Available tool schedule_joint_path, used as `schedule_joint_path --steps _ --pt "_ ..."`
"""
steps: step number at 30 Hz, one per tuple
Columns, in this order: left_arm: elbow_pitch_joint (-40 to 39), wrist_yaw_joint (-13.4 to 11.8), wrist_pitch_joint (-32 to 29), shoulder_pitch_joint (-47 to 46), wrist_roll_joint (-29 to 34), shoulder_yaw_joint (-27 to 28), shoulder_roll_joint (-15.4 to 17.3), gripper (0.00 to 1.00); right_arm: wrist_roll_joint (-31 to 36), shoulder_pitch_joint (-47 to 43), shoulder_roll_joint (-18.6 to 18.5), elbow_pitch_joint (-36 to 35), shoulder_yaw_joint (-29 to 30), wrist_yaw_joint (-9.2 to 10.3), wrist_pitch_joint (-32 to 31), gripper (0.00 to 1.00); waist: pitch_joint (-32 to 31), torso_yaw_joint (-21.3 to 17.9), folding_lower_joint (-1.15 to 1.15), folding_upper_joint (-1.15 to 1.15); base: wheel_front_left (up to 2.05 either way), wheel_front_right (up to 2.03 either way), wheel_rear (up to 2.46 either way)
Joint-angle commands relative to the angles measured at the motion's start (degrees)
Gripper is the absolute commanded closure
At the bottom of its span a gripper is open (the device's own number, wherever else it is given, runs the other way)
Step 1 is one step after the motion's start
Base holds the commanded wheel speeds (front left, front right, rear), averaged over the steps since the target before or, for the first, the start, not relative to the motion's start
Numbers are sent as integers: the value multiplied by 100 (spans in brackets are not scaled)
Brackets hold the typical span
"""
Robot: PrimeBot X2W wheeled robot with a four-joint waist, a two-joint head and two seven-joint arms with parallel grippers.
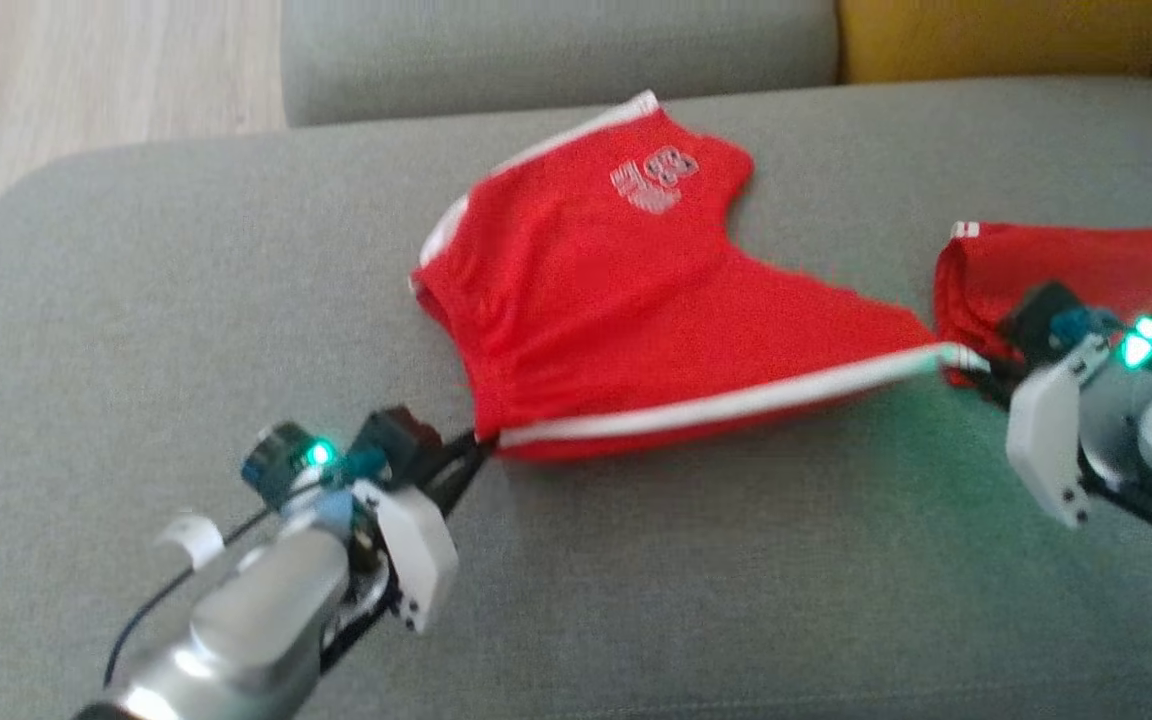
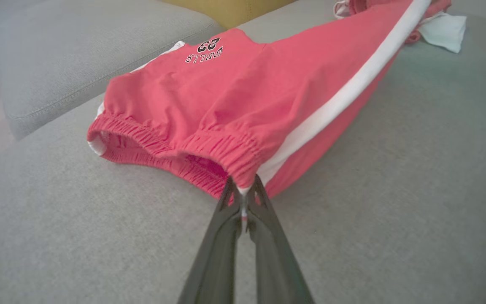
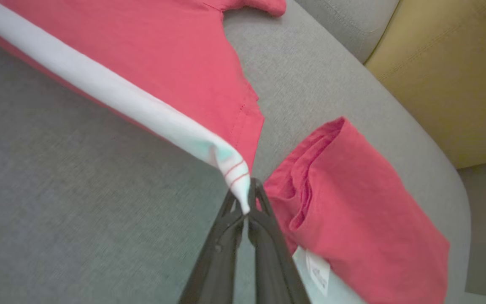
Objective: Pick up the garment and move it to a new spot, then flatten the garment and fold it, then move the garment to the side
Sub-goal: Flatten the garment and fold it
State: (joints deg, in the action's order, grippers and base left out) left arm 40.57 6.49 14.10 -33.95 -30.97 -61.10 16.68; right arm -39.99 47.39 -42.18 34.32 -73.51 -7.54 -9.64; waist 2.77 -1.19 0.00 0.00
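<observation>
My left gripper (image 1: 474, 447) is clamped on the waistband corner (image 2: 230, 158), my right gripper (image 1: 981, 365) on the striped hem (image 3: 232, 169); the red shorts (image 1: 616, 300) stretch between them on the sofa (image 1: 186, 300). Flattening, I judge; next, lower evenly.

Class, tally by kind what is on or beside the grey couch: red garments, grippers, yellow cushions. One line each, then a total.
Red garments: 2, the striped shorts and the folded garment
Grippers: 2, the left gripper and the right gripper
Yellow cushions: 1, the yellow cushion
Total: 5
</observation>
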Motion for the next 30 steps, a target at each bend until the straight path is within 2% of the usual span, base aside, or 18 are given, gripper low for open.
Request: schedule_joint_path --steps 1,9,15,21,25,30 --pt "-229 -31 -42 -75 -113 152 212 100 -139 -180 -335 -250 33 5 -144 100 -186 -36 0 0 0 0 0" --pt "-1110 -46 -525 575 -453 58 528 100 -660 -606 -1073 -1281 18 5 -934 100 -437 -71 0 0 0 0 0" --pt "-2027 -275 -918 1079 -635 -19 872 100 -1059 -918 -1651 -1915 16 5 -1584 100 -580 -85 0 0 0 0 0" --pt "-2846 -367 -1353 1405 -771 -169 1183 100 -1427 -1083 -2130 -2342 16 5 -2062 100 -669 -74 0 0 0 0 0" --pt "-3255 -484 -1503 1505 -854 -153 1325 100 -1556 -1033 -2330 -2552 73 5 -2181 100 -684 -60 0 0 0 0 0" --pt "-3524 -664 -1476 1417 -861 3 1396 100 -1492 -853 -2285 -2556 255 5 -2050 100 -608 22 0 0 0 0 0"
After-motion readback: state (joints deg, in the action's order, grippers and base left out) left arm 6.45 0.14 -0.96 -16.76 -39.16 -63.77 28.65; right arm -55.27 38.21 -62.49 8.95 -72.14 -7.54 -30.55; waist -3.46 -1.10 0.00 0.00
